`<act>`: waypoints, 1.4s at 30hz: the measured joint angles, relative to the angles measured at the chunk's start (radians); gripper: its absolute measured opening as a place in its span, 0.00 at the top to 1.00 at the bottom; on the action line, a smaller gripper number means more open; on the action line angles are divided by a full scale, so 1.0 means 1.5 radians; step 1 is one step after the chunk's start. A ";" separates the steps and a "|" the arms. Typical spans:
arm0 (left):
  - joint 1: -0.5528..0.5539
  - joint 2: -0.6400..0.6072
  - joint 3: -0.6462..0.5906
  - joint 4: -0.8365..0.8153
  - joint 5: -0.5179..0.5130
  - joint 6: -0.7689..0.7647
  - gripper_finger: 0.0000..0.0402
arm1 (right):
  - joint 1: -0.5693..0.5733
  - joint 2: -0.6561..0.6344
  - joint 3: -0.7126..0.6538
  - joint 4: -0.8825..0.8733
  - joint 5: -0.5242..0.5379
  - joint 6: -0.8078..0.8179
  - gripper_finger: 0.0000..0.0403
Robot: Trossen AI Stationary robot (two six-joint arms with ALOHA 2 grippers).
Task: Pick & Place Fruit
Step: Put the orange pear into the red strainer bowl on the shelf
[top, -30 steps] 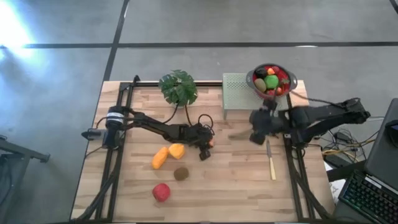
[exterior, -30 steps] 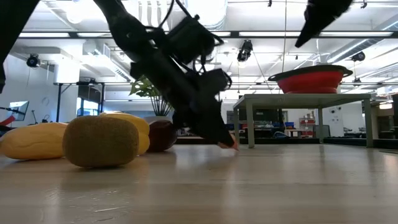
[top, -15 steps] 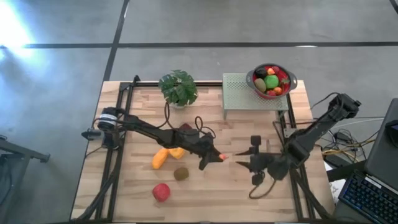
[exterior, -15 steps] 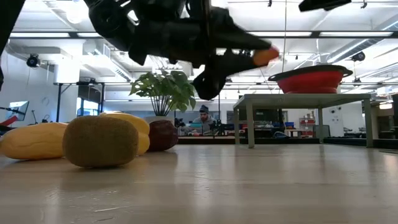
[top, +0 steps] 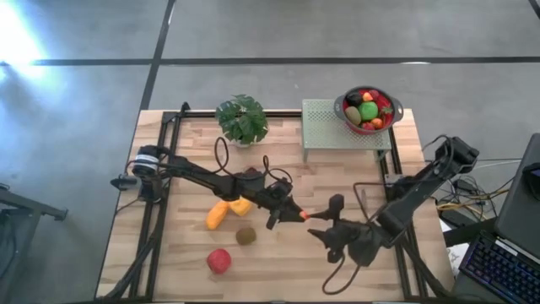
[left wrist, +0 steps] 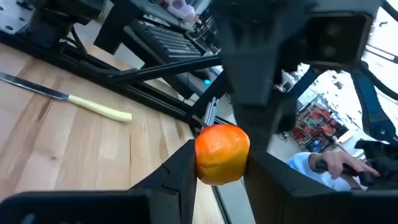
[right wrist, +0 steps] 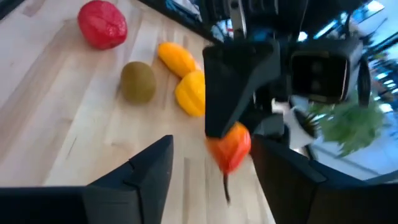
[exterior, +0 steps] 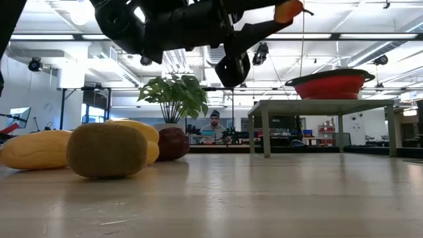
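Note:
A small orange fruit (left wrist: pixel 222 154) hangs above the table's middle with my left gripper (top: pixel 294 213) shut on it. It also shows high in the low view (exterior: pixel 289 10). My right gripper (top: pixel 331 225) stands open just right of it. Its fingers (right wrist: pixel 152 168) stand on either side of the fruit (right wrist: pixel 229 147), apart from it. On the table rest two yellow-orange fruits (top: pixel 218 214) (top: pixel 240 205), a brown one (top: pixel 245 236) and a red one (top: pixel 218 260). A red bowl (top: pixel 396 108) of fruit stands on a pale green rack (top: pixel 325 127) at the far right. My left gripper pinches the small orange fruit by its two sides (left wrist: pixel 200 163) between the free ends of its fingers. The fingers come level from the table's left. The fruit is lifted well clear of the table.
A potted plant (top: pixel 242 118) stands at the far edge, left of the rack. A knife with a pale handle (left wrist: pixel 102 109) lies on the wood at the right, beneath my right arm. Bare wood lies along the near edge.
My left gripper has risen from the table with the small orange fruit, tipped from pointing down to level, and gone a little toward the right edge. My right gripper has swung from beside the rack toward the near edge and the left gripper, and has turned.

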 joint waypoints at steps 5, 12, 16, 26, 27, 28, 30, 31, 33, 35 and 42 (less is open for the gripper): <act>0.000 0.000 0.000 0.012 0.012 -0.008 0.71 | -0.002 0.060 0.053 -0.002 0.025 -0.048 0.40; -0.001 -0.002 0.000 0.070 0.065 -0.049 0.71 | -0.003 0.110 0.104 -0.031 0.115 -0.077 0.38; -0.001 -0.002 0.000 0.081 0.080 -0.058 0.71 | -0.005 0.111 0.111 -0.037 0.119 -0.074 0.44; -0.001 -0.002 0.001 0.082 0.080 -0.056 0.71 | -0.007 0.094 0.106 -0.036 0.111 -0.062 0.69; -0.001 -0.002 0.001 0.082 0.080 -0.056 0.71 | -0.007 0.094 0.106 -0.037 0.110 -0.062 0.71; 0.000 -0.002 0.001 0.082 0.081 -0.056 0.71 | -0.008 0.094 0.105 -0.036 0.111 -0.062 0.73; 0.000 -0.002 0.001 0.081 0.081 -0.056 0.71 | -0.011 0.094 0.105 -0.037 0.110 -0.061 0.74; 0.000 -0.002 0.001 0.081 0.081 -0.056 0.71 | -0.011 0.094 0.104 -0.037 0.110 -0.061 0.75; 0.000 -0.002 0.001 0.081 0.082 -0.056 0.71 | -0.011 0.094 0.104 -0.036 0.110 -0.062 0.74; 0.000 -0.002 0.001 0.082 0.086 -0.056 0.71 | -0.012 0.094 0.104 -0.036 0.110 -0.062 0.73; 0.001 -0.002 0.001 0.082 0.092 -0.027 0.69 | -0.016 0.094 0.104 -0.036 0.110 -0.064 0.74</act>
